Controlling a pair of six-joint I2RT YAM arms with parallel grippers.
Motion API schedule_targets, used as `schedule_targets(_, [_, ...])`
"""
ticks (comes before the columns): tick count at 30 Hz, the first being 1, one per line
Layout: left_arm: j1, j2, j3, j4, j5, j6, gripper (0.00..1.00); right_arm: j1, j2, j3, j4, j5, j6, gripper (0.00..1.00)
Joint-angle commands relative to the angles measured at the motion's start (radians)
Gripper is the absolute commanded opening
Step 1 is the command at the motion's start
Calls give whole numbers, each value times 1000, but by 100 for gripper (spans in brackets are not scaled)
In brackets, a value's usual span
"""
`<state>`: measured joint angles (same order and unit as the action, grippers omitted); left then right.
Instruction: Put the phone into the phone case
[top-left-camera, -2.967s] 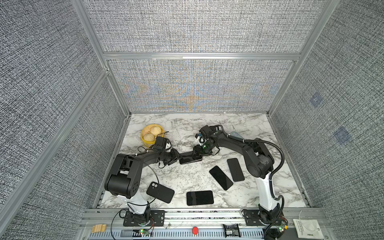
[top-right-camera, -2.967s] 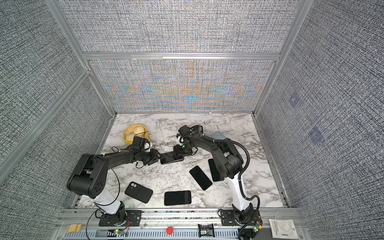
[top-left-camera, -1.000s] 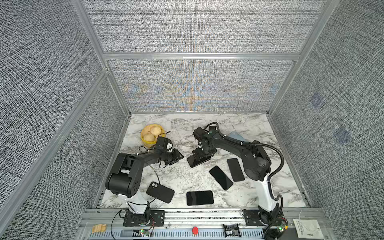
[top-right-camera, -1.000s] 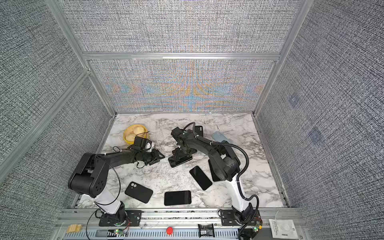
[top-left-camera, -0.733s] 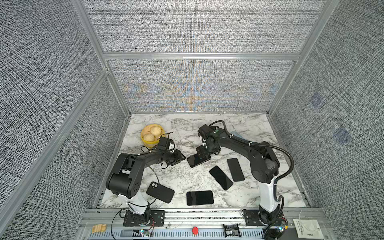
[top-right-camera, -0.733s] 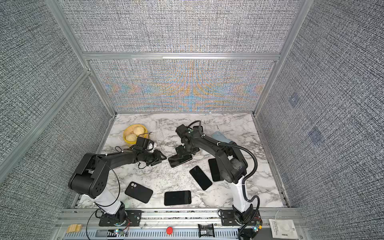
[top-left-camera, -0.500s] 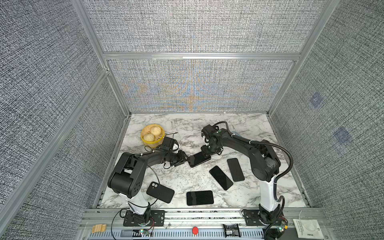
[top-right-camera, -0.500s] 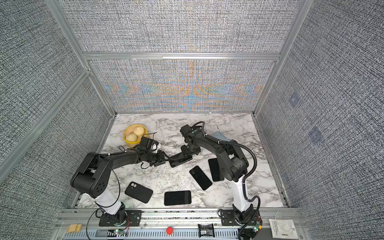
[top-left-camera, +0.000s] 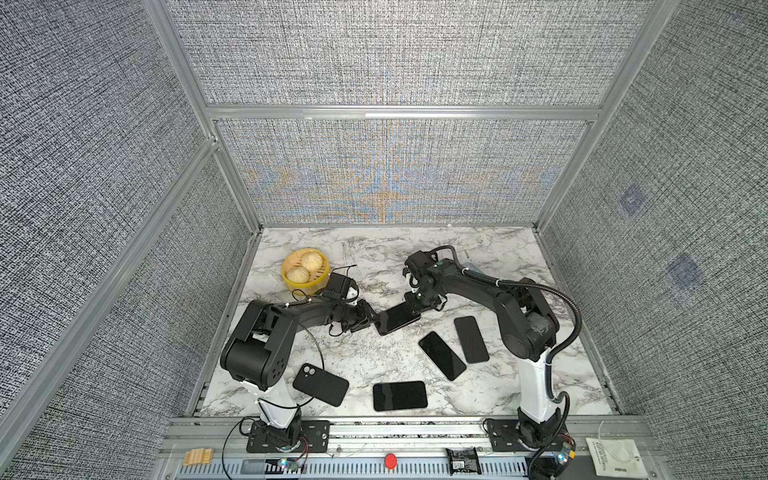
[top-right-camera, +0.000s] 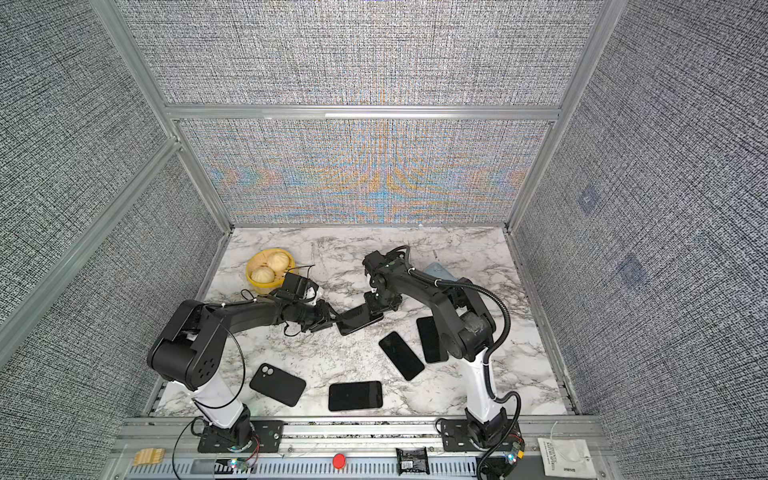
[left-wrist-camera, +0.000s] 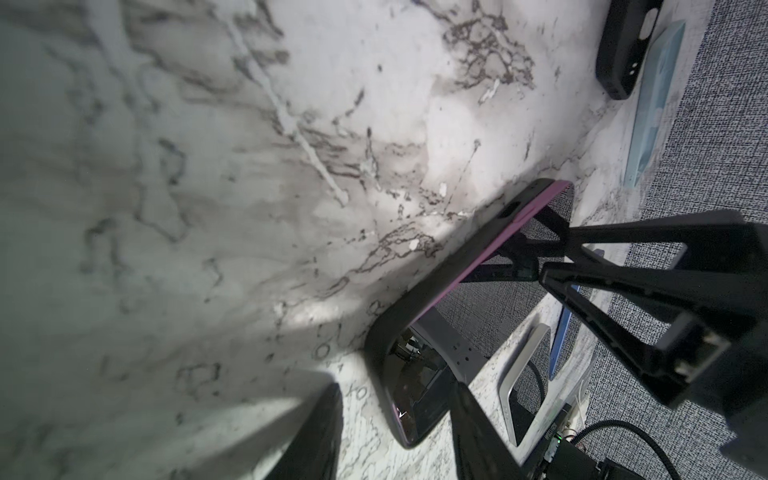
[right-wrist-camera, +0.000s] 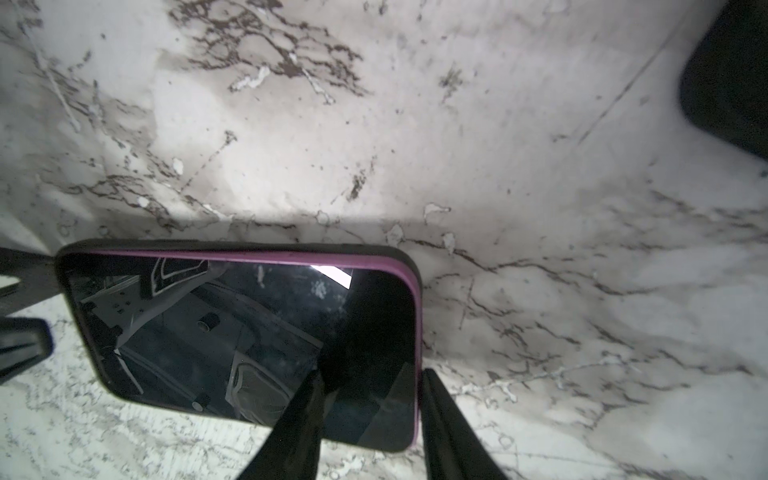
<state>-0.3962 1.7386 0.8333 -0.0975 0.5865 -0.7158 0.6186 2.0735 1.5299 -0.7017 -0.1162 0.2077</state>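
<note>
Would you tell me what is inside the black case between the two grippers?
A purple-edged phone, screen up, lies in the black case. The phone covers the case's floor, and the right gripper hides part of its rim.

Left arm (top-left-camera: 291, 316): matte black shells, fat rounded joints, a ring of small holes on the shoulder disc.
Right arm (top-left-camera: 478, 286): the same black build, with tiny green lights near the wrist and small white ties on its cabling.
White columns (top-left-camera: 276, 399): one under each arm, smooth and glossy.
Base plates (top-left-camera: 286, 436): flat, black, with visible bolts.
Thin wire (top-left-camera: 322, 374): black, hanging in a loose loop off the left arm.
Ribbed hose (top-left-camera: 575, 316): thick, black, corrugated, on the right arm.
Wrist camera (top-left-camera: 340, 286): a boxy black module.
Fingers (left-wrist-camera: 685, 291): black plastic, open triangular frames tapering to narrow tips.
</note>
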Motion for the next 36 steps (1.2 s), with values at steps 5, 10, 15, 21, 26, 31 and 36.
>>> schedule_targets(5, [0,18,11,15,3,1,43,13,5,-12,0,-37,13,34])
schedule_targets(10, [0,23,10,16,1,1,42,24,20,-20,9,-53,22,28])
schedule_targets(15, [0,27,12,15,-2,4,41,31,36,-29,19,-69,36,23])
schedule_targets(21, [0,38,16,21,-4,4,40,32,42,-53,40,-87,48,18])
schedule_targets(26, [0,45,15,27,-2,4,40,30,58,-72,64,-120,59,15])
schedule_targets(31, [0,47,15,24,-2,4,40,27,69,-83,73,-124,63,13])
schedule_targets(36, [0,47,15,25,-4,4,40,26,79,-94,82,-124,67,12])
